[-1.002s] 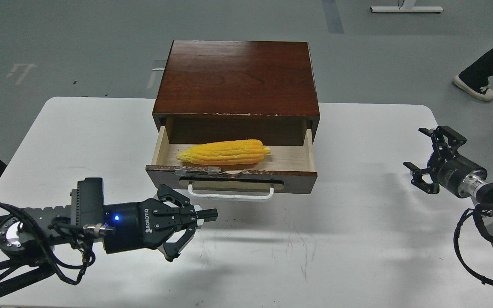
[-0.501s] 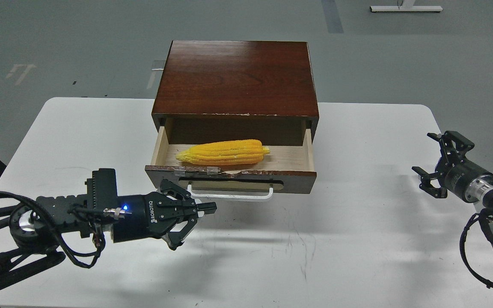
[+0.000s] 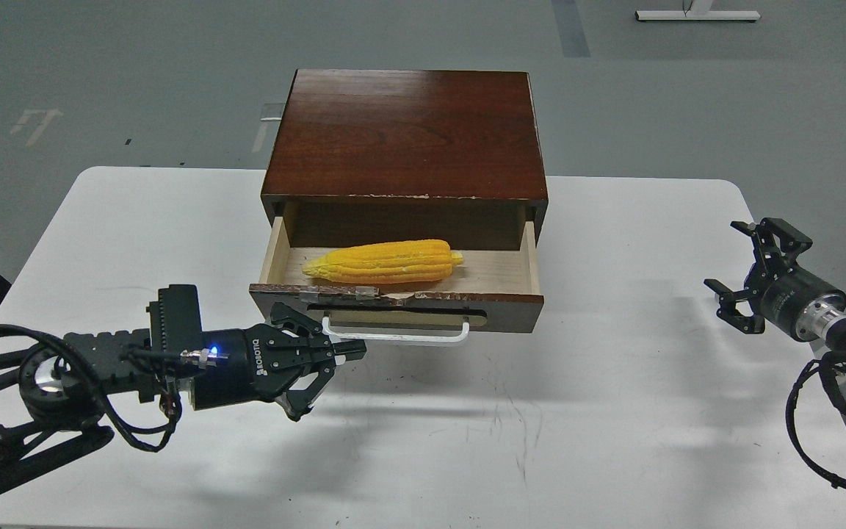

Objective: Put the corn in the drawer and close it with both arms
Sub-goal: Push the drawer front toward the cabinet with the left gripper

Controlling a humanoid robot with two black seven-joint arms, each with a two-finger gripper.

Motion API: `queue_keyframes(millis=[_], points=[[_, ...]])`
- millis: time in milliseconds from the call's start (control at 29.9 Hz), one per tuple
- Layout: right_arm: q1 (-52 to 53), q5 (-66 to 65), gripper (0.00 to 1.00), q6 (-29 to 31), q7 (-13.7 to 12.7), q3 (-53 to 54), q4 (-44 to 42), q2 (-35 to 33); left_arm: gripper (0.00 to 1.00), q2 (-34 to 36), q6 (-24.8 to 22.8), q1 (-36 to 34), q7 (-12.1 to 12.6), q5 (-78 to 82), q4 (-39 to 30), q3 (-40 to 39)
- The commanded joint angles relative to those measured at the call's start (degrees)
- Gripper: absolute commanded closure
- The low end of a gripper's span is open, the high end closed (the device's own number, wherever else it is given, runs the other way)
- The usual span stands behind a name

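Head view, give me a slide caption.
Corn lies in the open drawer; left gripper nears its handle, right gripper waits aside.
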Motion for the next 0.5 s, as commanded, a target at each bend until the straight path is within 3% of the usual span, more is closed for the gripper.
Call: queue_keyframes(millis=[0, 468], points=[[0.11, 0.0, 0.01, 0.0, -0.03, 0.09, -0.07, -0.08, 1.0, -0.03, -0.09, 0.0, 0.03, 0.0, 0.05, 0.03], [0.2, 0.0, 0.01, 0.0, -0.03, 0.18, -0.16, 0.0, 1.0, -3.45, -0.26, -1.49, 0.03, 0.0, 3.74, -0.15]])
